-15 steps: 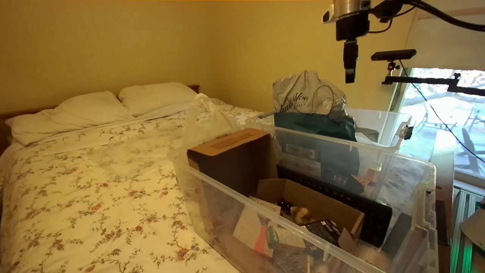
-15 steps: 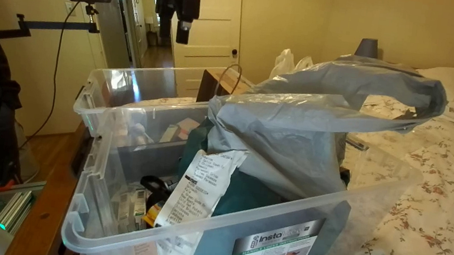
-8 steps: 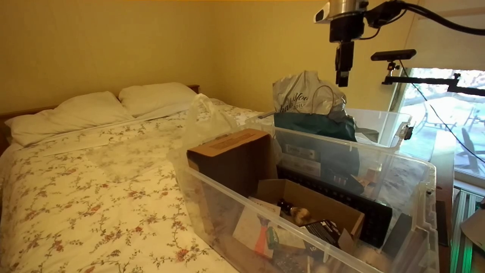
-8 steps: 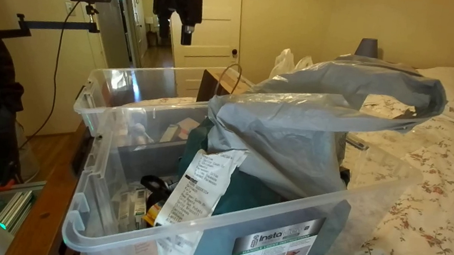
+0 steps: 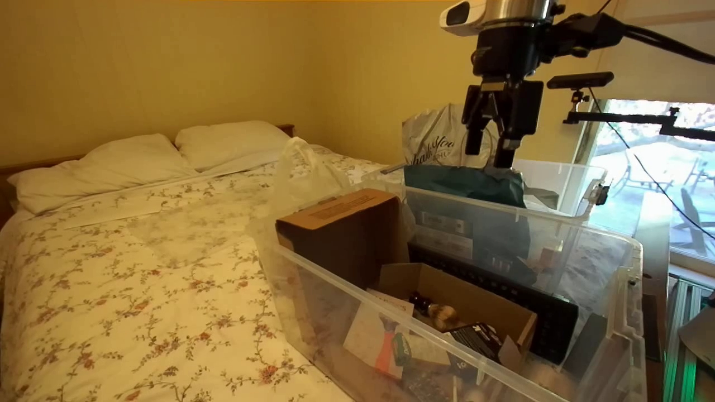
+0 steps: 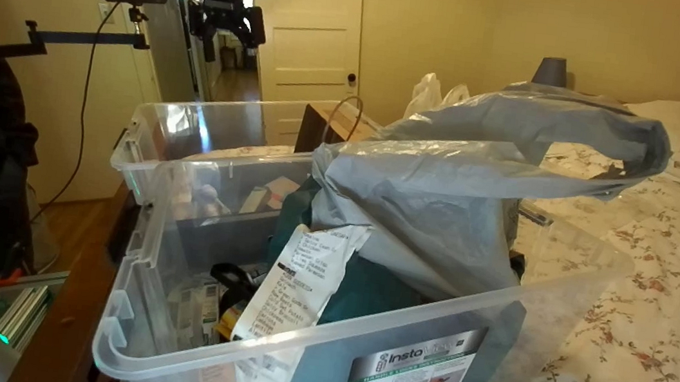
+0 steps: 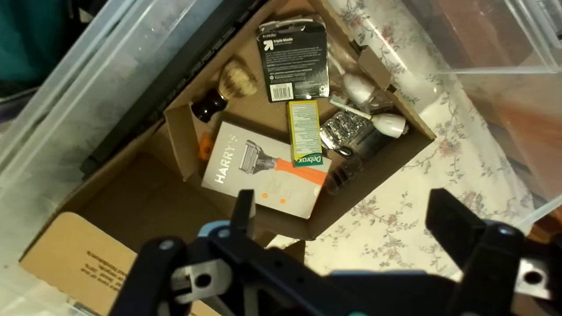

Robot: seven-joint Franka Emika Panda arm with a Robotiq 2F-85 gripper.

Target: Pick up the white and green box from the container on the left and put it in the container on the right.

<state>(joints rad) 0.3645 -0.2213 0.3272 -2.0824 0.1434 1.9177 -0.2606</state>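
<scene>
A small box (image 7: 306, 131) with a pale panel, yellow edges and a green end marked Debrox lies on a white Harry's box (image 7: 265, 171). Its green end shows through the wall in an exterior view (image 5: 401, 350). Both are in a cardboard box inside the clear left container (image 5: 335, 282). My gripper (image 7: 342, 197) is open and empty, high above the left container. In the wrist view the Debrox box lies beyond the fingertips, nearer the left finger. The gripper shows in both exterior views (image 5: 489, 156) (image 6: 229, 51). The clear right container (image 6: 124, 362) stands beside the left one.
The right container holds a grey bag (image 6: 418, 187), a receipt (image 6: 296, 283) and small white-and-green boxes (image 6: 209, 308). The left container also holds a tall cardboard box (image 5: 346, 240), a shaving brush (image 7: 232, 83), a black package (image 7: 294, 61) and a dark keyboard-like object (image 5: 550, 318).
My gripper has come lower and nearer in an exterior view, and in the view with the receipt it has shifted left. It has turned. The boxes and containers have not moved.
</scene>
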